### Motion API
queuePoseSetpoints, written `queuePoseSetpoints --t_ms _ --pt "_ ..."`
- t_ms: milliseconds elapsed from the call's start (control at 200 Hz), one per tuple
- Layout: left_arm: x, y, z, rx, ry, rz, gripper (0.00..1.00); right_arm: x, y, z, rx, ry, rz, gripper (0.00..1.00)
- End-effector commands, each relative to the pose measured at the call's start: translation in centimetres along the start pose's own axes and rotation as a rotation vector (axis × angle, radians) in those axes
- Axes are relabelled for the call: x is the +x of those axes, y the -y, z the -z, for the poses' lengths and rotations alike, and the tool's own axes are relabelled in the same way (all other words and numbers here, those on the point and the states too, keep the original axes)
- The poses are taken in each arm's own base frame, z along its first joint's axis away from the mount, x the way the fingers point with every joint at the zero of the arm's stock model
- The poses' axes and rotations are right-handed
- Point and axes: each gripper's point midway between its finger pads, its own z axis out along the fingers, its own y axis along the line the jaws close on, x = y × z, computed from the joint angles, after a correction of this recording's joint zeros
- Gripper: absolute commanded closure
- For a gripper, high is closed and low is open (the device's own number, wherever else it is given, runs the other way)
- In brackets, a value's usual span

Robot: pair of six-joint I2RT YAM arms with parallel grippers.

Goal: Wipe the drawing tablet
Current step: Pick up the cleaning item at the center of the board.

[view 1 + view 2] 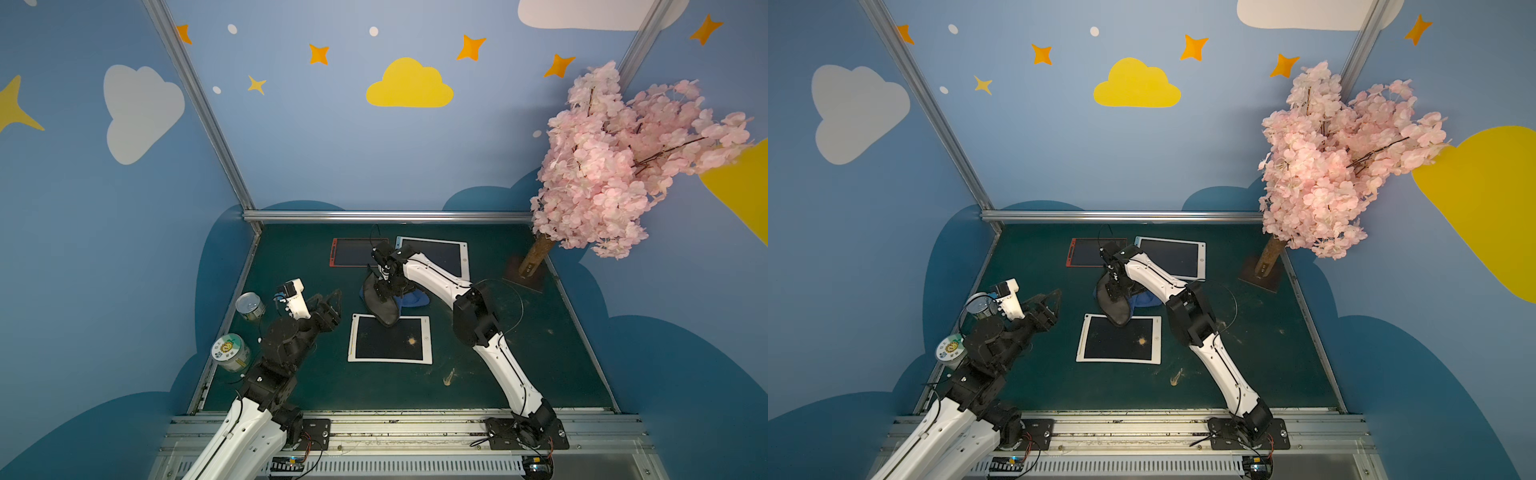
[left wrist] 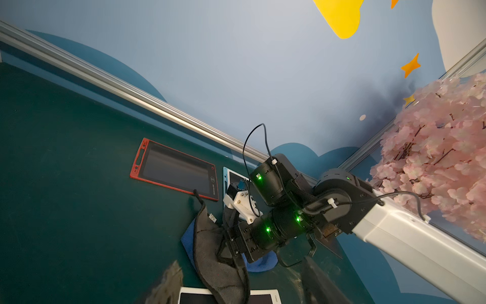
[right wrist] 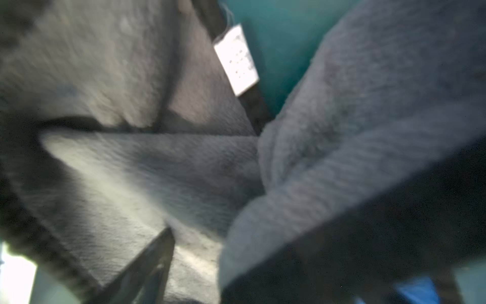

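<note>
At the middle of the dark green tabletop point(image 1: 519, 365) you have the white-framed dark-screened drawing tablet point(image 1: 380, 343) lying flat, its long axis running 9 to 3 o'clock in both top views. The right end effector point(image 1: 385, 287) stands just past the tablet's 12 o'clock edge, so the tablet lies at 6 o'clock from it. Its fingers are sunk in the grey fleecy dark-hemmed cloth point(image 1: 384, 309), which rises to them in a peak. I judge it clenched on that cloth, though the right wrist view is blurred and shows only folds. The cloth's low tail overlaps the tablet's 12 o'clock frame. A small tan smudge point(image 1: 412, 340) sits on the screen at about 5 o'clock from that end effector, probably your target.

The left end effector point(image 1: 335, 301) hovers off the tablet's 10 o'clock corner, released and empty. In the left wrist view its fingers point(image 2: 168, 284) stand wide with nothing between. The right arm is the one placed for the work, so draw toward 6 o'clock, across the short axis.

For room, you have bare tabletop at the tablet's 6 o'clock side. At 3 o'clock the right forearm slants past, near the frame. The cloth's blue other side shows beside the grey one. The red-framed tablet point(image 1: 351, 251) and the second white-framed tablet point(image 1: 446, 253) lie at 12 o'clock, behind you.
</note>
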Motion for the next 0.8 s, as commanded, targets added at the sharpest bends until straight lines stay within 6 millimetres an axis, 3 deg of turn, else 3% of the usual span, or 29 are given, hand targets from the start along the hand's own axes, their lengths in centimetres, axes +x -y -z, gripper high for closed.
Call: queuePoseSetpoints --t_ms 0,10,85,210,335,420,556,796 --pt "0.4 0.1 0.3 0.011 -0.019 0.006 0.29 1.0 2.0 -0.3 0.007 -0.056 -0.076 0.96" --pt "0.5 0.1 0.3 0.013 -0.022 0.008 0.29 0.8 2.2 -0.1 -0.004 -0.052 -0.087 1.0" --pt "1.0 0.2 0.0 0.027 -0.045 0.017 0.29 -0.1 4.1 2.0 -0.077 -0.01 -0.165 1.0" --pt "2.1 1.3 -1.5 0.089 -0.098 0.042 0.19 -0.5 9.0 8.7 -0.072 0.129 -0.243 1.0" --pt "3.0 3.1 -3.7 0.18 -0.151 0.067 0.17 2.4 14.3 14.9 0.026 0.226 -0.294 1.0" --pt "3.4 4.4 -5.3 0.242 -0.186 0.101 0.17 5.2 16.5 17.6 0.1 0.265 -0.307 1.0" --pt "4.0 6.8 -7.7 0.312 -0.244 0.155 0.16 8.4 16.6 19.4 0.132 0.289 -0.264 1.0" --pt "5.3 13.4 -10.5 0.518 -0.357 0.246 0.12 12.0 14.4 21.3 -0.002 0.366 -0.191 1.0"
